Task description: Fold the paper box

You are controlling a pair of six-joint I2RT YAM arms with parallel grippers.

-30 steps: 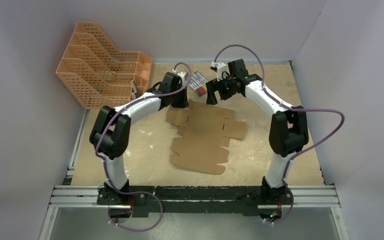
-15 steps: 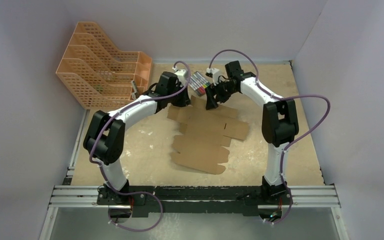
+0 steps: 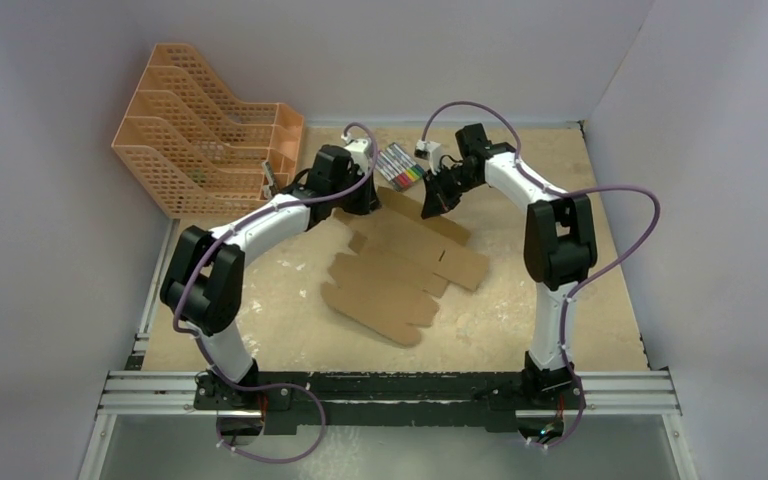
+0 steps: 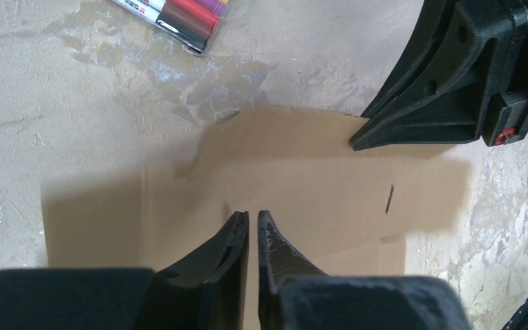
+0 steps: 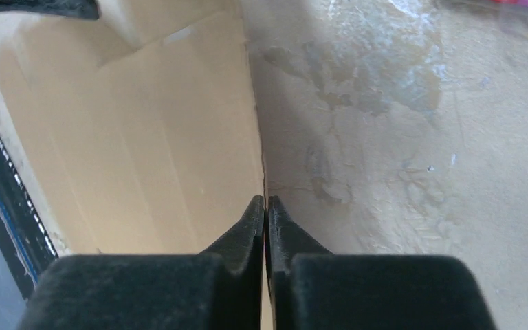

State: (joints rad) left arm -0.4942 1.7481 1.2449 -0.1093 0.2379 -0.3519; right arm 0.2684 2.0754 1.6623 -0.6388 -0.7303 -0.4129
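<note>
Logging the paper box (image 3: 400, 270) as a flat, unfolded die-cut sheet of plain brown cardboard, about mid-table (image 3: 520, 320) and somewhat toward the back edge. Lies slantwise, with rounded tabs toward the near-left and the narrower end up toward the back edge. Held at that far edge by the right gripper (image 5: 266, 199), with fingers pressed together and the cardboard rim running straight into the pinch. Overhung at its far-left part by the left gripper (image 4: 253, 214), with fingers all but closed, a bare slit between, nothing visible in it. Cannot tell whether those tips touch the cardboard or hang just above. Beyond the sheet, toward the back edge: a pack of coloured markers (image 3: 400, 165), near both grippers. In the back-left corner: an orange mesh file rack (image 3: 200, 140), well apart from the sheet.
</note>
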